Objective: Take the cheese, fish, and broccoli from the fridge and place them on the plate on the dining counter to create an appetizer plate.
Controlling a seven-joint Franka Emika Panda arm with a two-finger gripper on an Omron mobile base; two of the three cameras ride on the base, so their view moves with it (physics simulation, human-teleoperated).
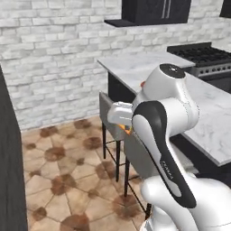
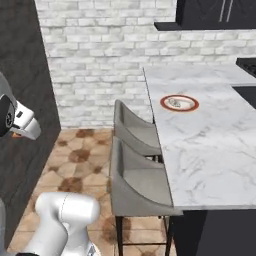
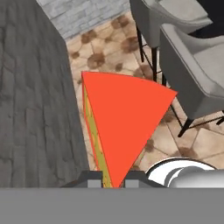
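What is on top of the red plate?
Something small and grey lies on the plate on the dining counter, probably the fish. It is too small to be sure.

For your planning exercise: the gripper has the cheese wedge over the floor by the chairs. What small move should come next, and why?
Probably carry the cheese up and across toward the plate on the dining counter. The gripper is shut on the wedge above the tiled floor, beside the grey chairs, so it must clear their backs and the counter edge first.
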